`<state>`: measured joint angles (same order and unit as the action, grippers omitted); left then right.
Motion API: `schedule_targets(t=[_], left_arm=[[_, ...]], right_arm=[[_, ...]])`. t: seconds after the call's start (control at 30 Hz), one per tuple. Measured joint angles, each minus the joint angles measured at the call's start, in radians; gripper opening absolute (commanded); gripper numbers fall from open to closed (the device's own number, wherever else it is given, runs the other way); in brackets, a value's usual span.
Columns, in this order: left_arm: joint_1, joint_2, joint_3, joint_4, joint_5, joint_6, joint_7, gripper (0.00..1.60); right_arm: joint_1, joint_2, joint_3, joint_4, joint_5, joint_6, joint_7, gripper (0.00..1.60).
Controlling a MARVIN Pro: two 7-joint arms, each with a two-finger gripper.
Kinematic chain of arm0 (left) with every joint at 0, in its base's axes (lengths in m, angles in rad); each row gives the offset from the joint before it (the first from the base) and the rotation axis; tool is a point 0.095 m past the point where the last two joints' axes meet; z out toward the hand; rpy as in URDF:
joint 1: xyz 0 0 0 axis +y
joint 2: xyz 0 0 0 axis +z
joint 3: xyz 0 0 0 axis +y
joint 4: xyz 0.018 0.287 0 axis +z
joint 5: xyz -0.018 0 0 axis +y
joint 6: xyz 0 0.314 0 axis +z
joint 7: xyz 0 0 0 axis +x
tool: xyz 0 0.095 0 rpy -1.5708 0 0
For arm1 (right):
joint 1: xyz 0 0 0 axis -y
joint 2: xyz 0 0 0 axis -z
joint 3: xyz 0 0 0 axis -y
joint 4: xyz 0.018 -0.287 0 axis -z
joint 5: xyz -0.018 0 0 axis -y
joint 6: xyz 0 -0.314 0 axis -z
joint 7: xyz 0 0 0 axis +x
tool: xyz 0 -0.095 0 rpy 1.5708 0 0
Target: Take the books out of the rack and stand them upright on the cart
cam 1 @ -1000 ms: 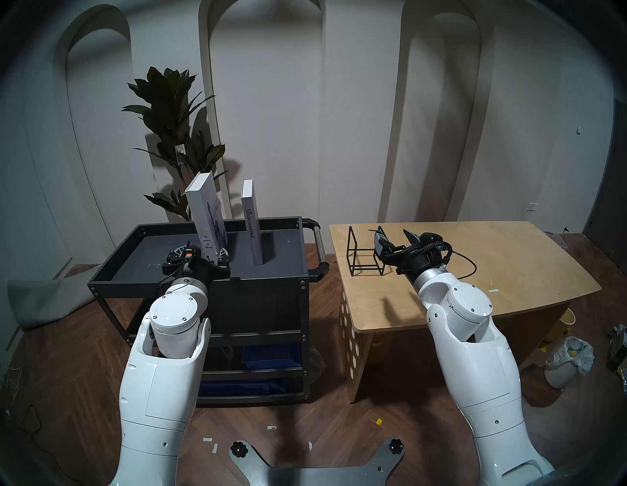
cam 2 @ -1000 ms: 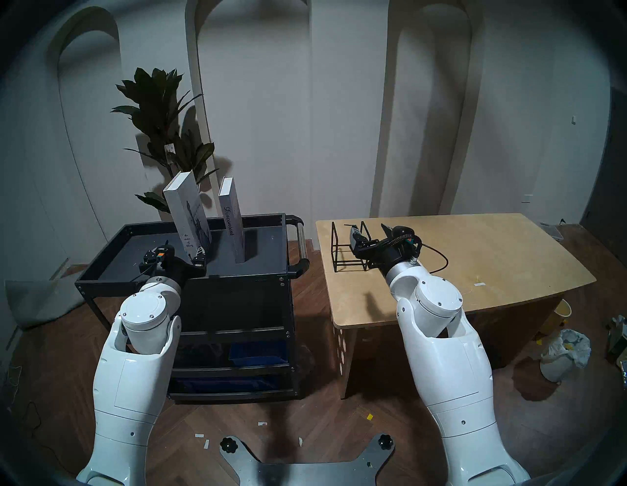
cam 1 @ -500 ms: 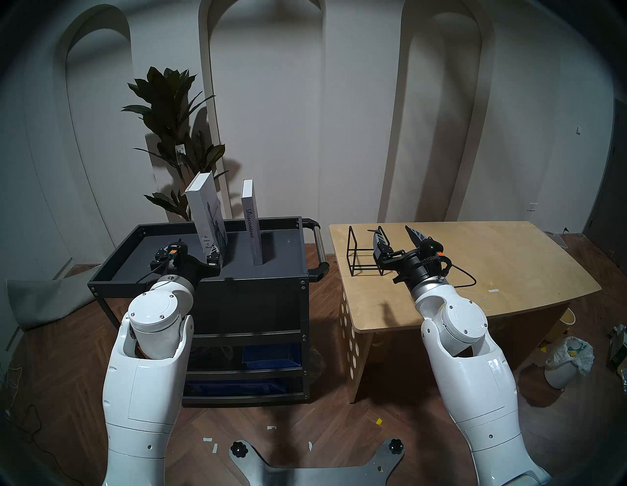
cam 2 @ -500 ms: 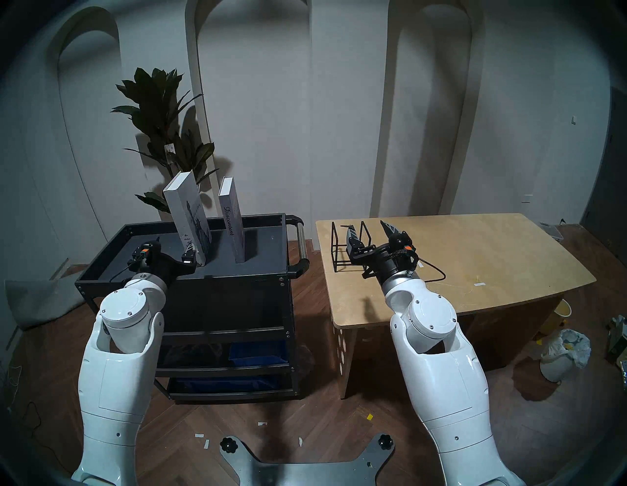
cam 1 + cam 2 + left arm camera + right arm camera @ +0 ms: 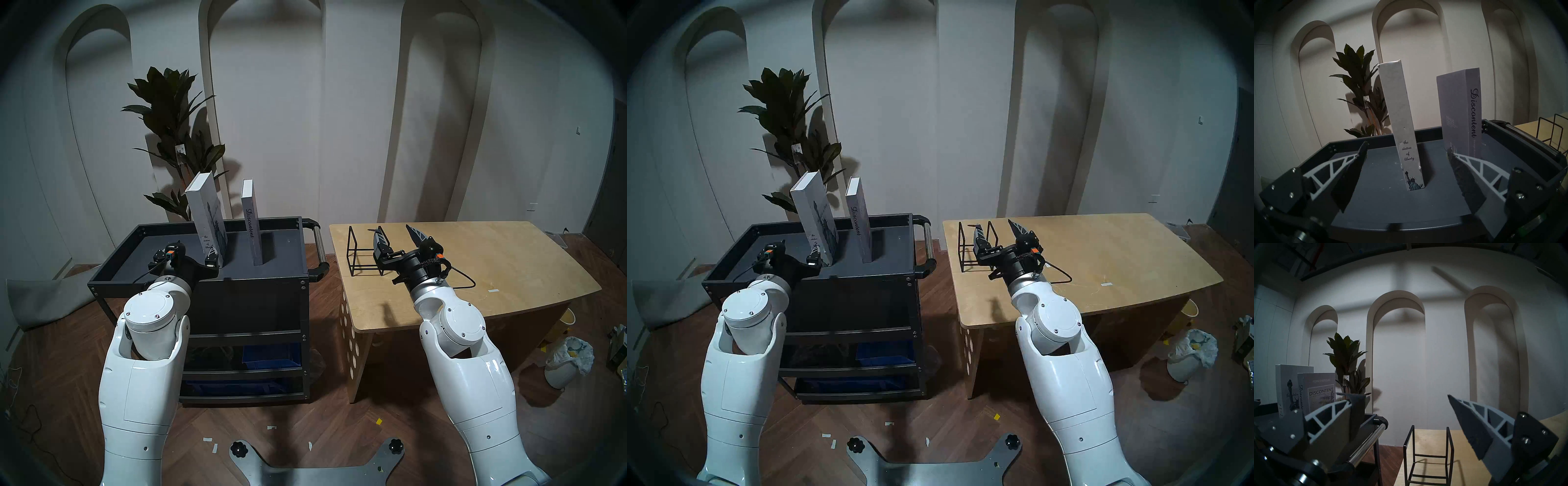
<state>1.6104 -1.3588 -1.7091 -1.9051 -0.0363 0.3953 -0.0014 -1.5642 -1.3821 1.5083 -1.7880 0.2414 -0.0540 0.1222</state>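
Both books stand on the cart (image 5: 203,275) top tray. White book (image 5: 1403,129) stands just beyond and between the left gripper (image 5: 1407,151) fingers (image 5: 1354,171), leaning slightly, no contact seen; fingers spread wide, holding nothing. Grey book (image 5: 1457,110) upright, beyond the right-hand finger. Rack (image 5: 364,251) on the counter (image 5: 509,258), w/ no books in it. Right gripper (image 5: 398,234) fingers apart, gripping nothing; rack below and to the left of them.
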Motion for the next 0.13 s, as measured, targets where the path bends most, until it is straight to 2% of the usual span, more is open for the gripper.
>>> schedule_targets(t=[0.13], left_arm=[[0.0,0.001,0.0,-0.001,0.003,-0.001,0.0,1.6]], right_arm=[[0.0,-0.001,0.001,0.001,0.0,-0.003,0.0,1.6]])
